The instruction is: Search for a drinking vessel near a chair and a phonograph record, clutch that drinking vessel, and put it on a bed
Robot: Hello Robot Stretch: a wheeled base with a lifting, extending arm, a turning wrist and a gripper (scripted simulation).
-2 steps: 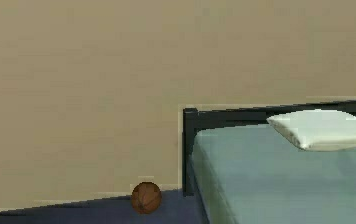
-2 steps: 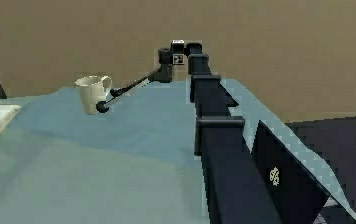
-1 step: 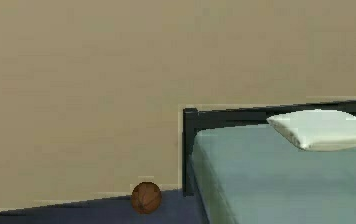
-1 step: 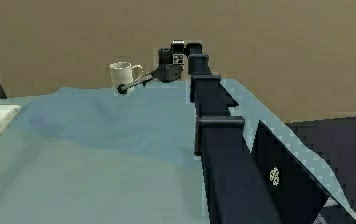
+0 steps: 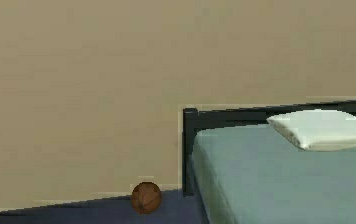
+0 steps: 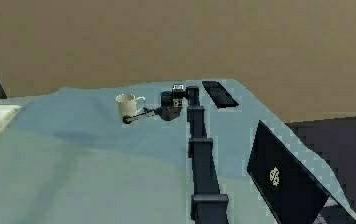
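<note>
**Entry: mug and bed, placing stage**

- Mug [image 6: 129, 102]: white, being shown upright above the pale cover of the bed [image 6: 76, 160], with its mouth up and its handle turned toward the arm side view's right. The interior is too small to judge, so no contents are being recorded.
- Hand [image 6: 136, 119]: being carried at the far end of the arm [image 6: 199, 150], with its thin fingers being pointed toward the arm side view's left.
- Governing relation: the mug is being seen right at the fingers' far end, left of the hand's dark body, with nothing between them.
- Grip: its state cannot be told. With bedding directly behind the mug, it also cannot be told whether the mug is being held or is resting on the cover.
- Judgement: the placing step is being reached. The next move probably calls for setting the mug down level and drawing the hand back along the arm's own line, since the soft cover could let the mug tip.
- Also on the bed: a flat dark oblong [image 6: 219, 93], a dark panel [image 6: 286, 175] and a pillow [image 5: 321, 128].
- On the floor by the headboard [image 5: 189, 150]: a brown ball [image 5: 146, 197].
</note>
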